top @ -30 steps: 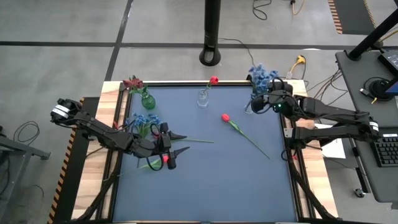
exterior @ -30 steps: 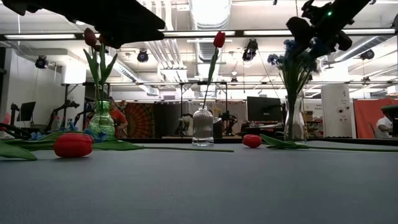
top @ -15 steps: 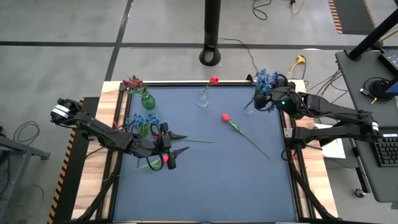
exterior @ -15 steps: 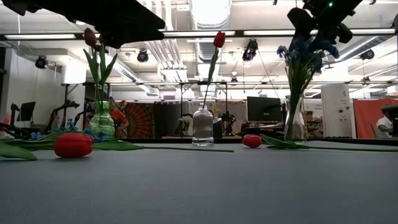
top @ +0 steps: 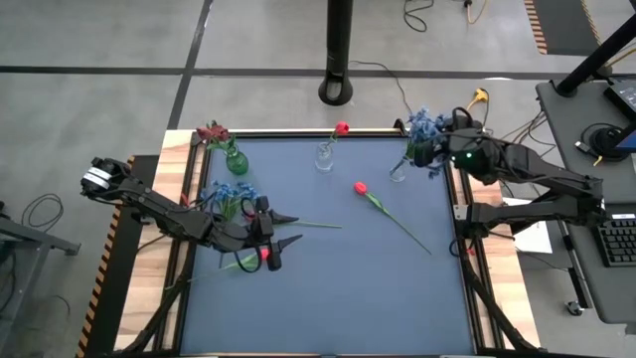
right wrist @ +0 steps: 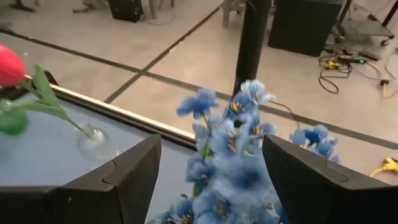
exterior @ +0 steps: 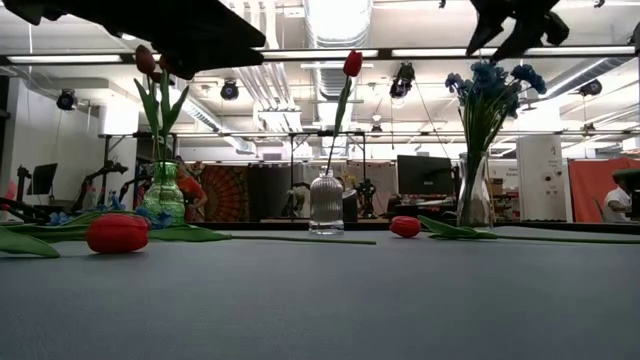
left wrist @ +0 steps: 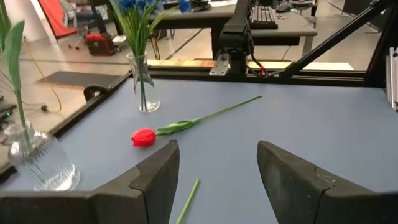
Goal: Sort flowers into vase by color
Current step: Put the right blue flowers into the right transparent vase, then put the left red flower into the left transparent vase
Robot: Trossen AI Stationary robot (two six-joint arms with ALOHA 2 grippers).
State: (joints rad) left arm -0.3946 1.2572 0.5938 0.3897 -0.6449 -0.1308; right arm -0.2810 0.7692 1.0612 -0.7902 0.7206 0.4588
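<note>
blue blossoms (top: 421,125) sit in their vase (top: 398,171), right pincer (top: 444,139) open above; next, left pincer (top: 285,228), open, takes a red tulip (top: 264,255) off the counter (top: 338,288).

Black pole base (top: 337,91) on floor, keyboard (top: 620,240) on side desk.

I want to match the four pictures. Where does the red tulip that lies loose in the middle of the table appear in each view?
High view: red tulip, centre-right of the mat.
Low view: bud lying right of the ribbed clear vase.
Left wrist view, ahead of the open left claw.
Right wrist view: not in it.
Shared landmark: the blue flowers in the glass vase.
</note>
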